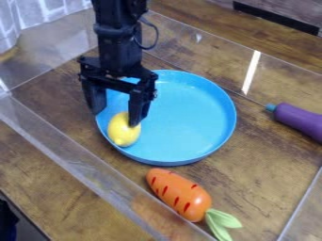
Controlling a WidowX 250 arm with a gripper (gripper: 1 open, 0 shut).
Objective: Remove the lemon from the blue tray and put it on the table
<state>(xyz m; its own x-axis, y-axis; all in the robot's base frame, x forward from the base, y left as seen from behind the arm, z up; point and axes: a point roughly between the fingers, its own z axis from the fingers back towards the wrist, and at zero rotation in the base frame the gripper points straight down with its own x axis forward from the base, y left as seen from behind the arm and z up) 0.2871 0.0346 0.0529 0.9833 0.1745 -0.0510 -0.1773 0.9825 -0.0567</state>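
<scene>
A small yellow lemon (123,131) lies inside the blue tray (201,118), near its left rim. My black gripper (113,105) hangs straight down over the tray's left side, open, with one finger to the left of the lemon and the other just above and right of it. The fingertips (136,112) stand apart and hold nothing. The lemon shows just below them, partly between them. The dark wood-grain table (75,169) surrounds the tray.
An orange carrot (179,194) with green leaves lies in front of the tray. A purple eggplant (303,120) rests at the right edge. Clear acrylic walls (51,141) line the table's left and front sides.
</scene>
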